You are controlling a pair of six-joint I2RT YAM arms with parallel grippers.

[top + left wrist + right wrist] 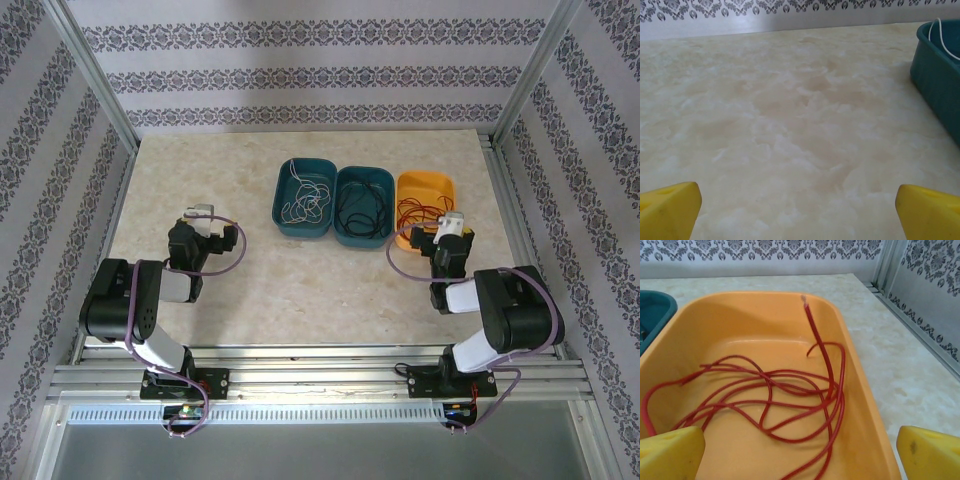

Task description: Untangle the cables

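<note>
We find the cables lying apart by colour in three bins that stand in a row at the far middle of the table. The white cable lies in loose loops in the left teal bin. The black cable is coiled in the middle teal bin. The red cable lies in the orange bin at the right end of the row. Through the right wrist camera we see the red strand in several overlapping loops on the bin floor, with one end rising against the far wall of the bin. The right gripper hangs at the near edge of the orange bin, its yellow fingertips spread wide with nothing between them. The left gripper is likewise spread wide and empty above bare marbled tabletop, to the left of the row and apart from it. In its wrist view the corner of the left teal bin shows at the right, with a bit of white cable at its rim. Patterned wallpaper panels enclose the table on three sides.
</note>
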